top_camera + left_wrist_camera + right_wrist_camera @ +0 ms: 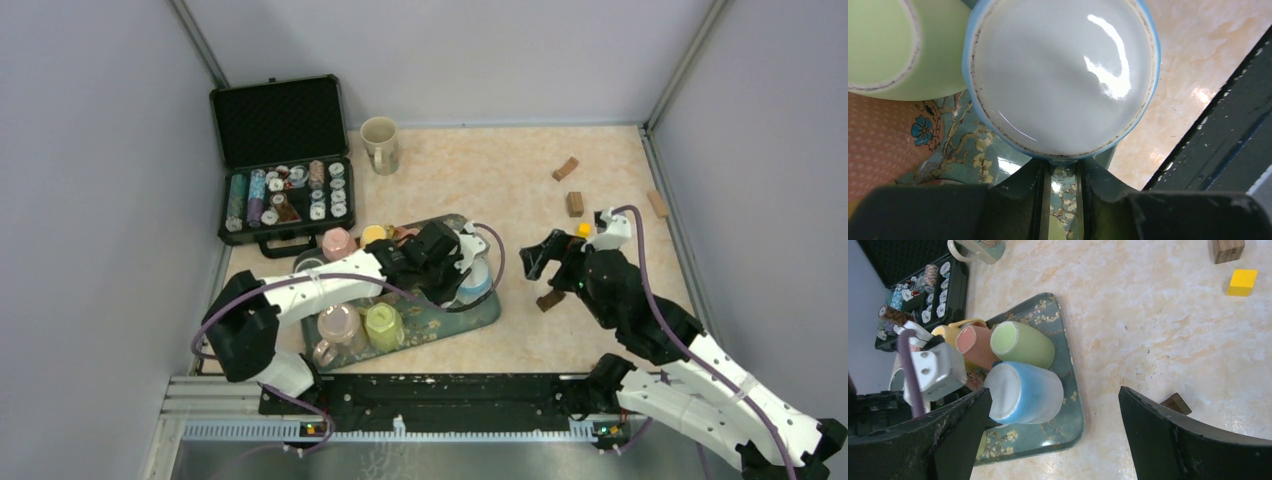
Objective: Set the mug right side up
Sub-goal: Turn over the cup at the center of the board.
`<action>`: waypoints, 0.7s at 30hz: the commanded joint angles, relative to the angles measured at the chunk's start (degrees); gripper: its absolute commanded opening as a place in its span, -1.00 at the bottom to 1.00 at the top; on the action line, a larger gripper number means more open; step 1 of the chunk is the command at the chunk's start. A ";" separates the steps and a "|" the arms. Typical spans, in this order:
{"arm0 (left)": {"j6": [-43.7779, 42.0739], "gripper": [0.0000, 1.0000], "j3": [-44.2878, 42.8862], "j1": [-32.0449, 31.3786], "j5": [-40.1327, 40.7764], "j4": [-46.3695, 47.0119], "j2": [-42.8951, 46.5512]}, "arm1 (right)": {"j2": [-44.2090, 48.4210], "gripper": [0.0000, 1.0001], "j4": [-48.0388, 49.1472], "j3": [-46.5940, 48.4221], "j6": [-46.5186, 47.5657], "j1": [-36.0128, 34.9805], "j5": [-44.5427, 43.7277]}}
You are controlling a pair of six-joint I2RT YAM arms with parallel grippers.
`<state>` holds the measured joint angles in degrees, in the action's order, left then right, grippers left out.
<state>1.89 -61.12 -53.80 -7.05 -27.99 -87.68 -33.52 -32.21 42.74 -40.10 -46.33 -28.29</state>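
The flat desk (pixel 520 180) looks like smooth, pale stone. A green tray (pixel 482 318) with painted flowers keeps the mugs together. The round blue mug (pixel 1063 75) stands upside down on it, shiny white bottom up. The left tool (pixel 1063 172) is closed on its handle, probably to turn it over. The right tool (pixel 538 262) is spread wide and empty.

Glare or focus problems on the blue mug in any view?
Left wrist: bright glare streaks across the blue mug; left gripper soft, too near the lens. Right wrist: mug crisp, evenly lit; right gripper dark, little detail. Top external: flat light, no glare, mug partly hidden by the left arm.
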 commanded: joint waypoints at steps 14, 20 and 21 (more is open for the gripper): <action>8.44 -1.00 -12.46 13.58 -15.08 14.34 7.87 | -3.82 0.98 22.21 1.39 3.58 0.01 26.97; 9.39 -1.00 -17.10 18.88 -18.77 16.53 7.16 | -12.50 0.98 33.26 2.89 2.15 4.79 39.25; 9.83 -1.00 -17.85 19.51 -19.19 17.05 7.05 | -13.48 0.98 35.34 2.53 1.44 6.38 41.58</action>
<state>10.07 -73.17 -35.86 -20.71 -20.14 -83.74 -44.27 -9.19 43.18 -37.98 -44.27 1.23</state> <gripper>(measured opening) 0.267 0.990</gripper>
